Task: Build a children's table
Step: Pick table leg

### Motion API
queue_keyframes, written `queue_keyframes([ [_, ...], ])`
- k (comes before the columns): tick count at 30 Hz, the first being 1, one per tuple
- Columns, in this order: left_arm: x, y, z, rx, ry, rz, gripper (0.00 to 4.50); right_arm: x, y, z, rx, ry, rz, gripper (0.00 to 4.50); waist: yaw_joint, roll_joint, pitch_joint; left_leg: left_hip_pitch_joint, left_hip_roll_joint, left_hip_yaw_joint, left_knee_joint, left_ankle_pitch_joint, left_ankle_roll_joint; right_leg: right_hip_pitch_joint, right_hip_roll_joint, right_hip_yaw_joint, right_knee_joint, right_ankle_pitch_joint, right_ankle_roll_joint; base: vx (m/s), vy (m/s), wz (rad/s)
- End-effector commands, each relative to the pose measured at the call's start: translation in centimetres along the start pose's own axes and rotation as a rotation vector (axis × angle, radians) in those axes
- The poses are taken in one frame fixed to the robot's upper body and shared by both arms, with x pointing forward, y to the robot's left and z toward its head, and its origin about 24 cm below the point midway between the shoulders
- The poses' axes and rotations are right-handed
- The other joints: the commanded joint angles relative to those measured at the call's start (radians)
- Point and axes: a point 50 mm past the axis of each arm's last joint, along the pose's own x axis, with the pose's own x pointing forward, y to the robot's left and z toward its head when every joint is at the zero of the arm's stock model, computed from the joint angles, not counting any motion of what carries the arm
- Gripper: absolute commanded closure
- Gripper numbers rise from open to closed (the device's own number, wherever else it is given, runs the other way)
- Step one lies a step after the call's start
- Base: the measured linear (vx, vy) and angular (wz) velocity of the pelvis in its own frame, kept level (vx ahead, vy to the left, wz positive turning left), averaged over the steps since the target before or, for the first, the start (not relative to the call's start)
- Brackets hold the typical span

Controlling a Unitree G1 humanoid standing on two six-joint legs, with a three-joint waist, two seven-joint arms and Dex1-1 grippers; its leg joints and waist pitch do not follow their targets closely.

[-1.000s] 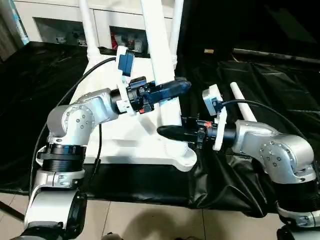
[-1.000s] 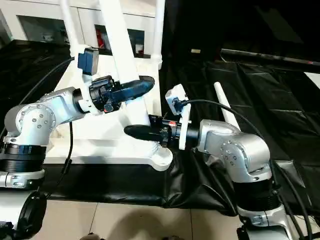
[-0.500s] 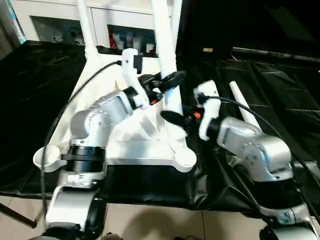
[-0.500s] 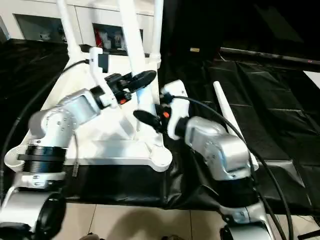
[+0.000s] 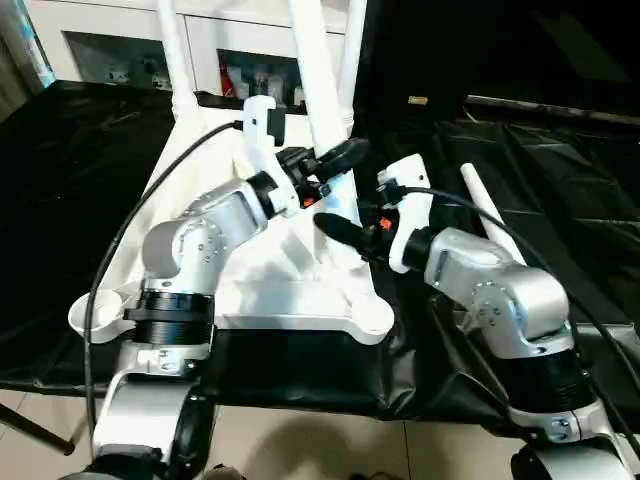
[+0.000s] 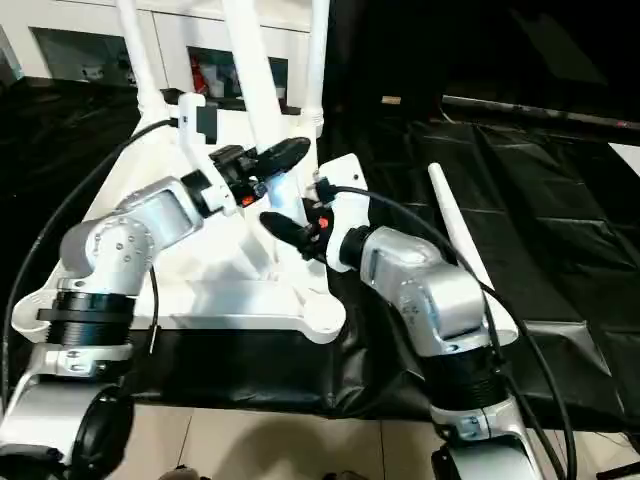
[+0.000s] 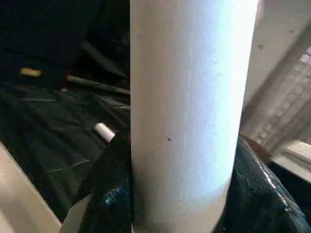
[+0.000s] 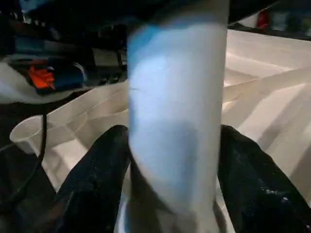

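The children's table top (image 5: 285,300) lies upside down on the black-covered work table, white, with round corner sockets. Two white legs (image 5: 170,45) (image 5: 350,50) stand upright in its far sockets. A third leg (image 5: 310,70) rises slanted over the top's right side. My left gripper (image 5: 338,160) is shut on this leg, its black fingers (image 7: 109,194) pressing both sides. Just below, my right gripper (image 5: 335,228) is shut on the same leg (image 8: 175,121). The leg's lower end is hidden behind it. A fourth leg (image 5: 482,212) lies loose on the cloth to the right.
The near left socket stands open at the work table's front edge, with tiled floor below. A white cabinet (image 5: 110,50) stands behind the table. A small tan object (image 5: 418,101) lies on the black cloth at the back.
My right gripper has moved from near the front right socket and closed on the leg just under the left gripper. The left elbow has dropped. The camera has not shifted.
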Motion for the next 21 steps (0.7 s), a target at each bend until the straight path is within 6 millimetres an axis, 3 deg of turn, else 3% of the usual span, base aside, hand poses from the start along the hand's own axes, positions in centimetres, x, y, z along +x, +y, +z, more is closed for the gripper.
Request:
queue_keyframes([
  [1,0.2,-0.8,0.6,0.03,0.01,-0.089,2.58,-0.7,0.0,0.7,-0.021,-0.001,0.043,1.4,0.0,0.008,-0.08,0.0,-0.017,0.019,-0.062,-0.091,0.004,0.08,-0.019,0.031,-0.055,-0.144,-0.135,0.0,0.0,0.0],
  [8,-1.0,-2.8,1.2,0.047,0.056,-0.404,2.58,-3.2,0.2,0.9,0.037,0.067,0.266,1.4,0.004,0.009,-0.08,0.001,-0.014,0.019,-0.062,-0.099,0.017,0.084,-0.022,0.032,-0.051,-0.144,-0.172,0.0,0.0,0.0],
  [11,-1.2,-3.2,1.2,0.058,0.081,-0.455,2.58,-3.6,0.4,0.8,0.045,0.088,0.315,1.4,0.002,0.008,-0.077,0.0,-0.014,0.019,-0.062,-0.111,0.019,0.082,-0.022,0.031,-0.054,-0.154,-0.179,0.0,0.0,0.0],
  [15,-1.3,-3.4,0.9,0.073,0.12,-0.505,2.58,-3.7,0.6,0.8,0.054,0.103,0.353,1.4,0.002,0.006,-0.075,0.001,-0.015,0.019,-0.063,-0.137,0.002,0.079,-0.024,0.03,-0.065,-0.258,-0.144,0.0,0.0,0.0],
  [21,-1.4,-3.7,0.5,0.08,0.151,-0.529,2.58,-3.6,0.8,0.9,0.064,0.109,0.389,1.4,0.004,0.003,-0.076,-0.001,-0.015,0.019,-0.062,-0.137,-0.005,0.078,-0.024,0.029,-0.067,-0.288,-0.127,0.0,0.0,0.0],
])
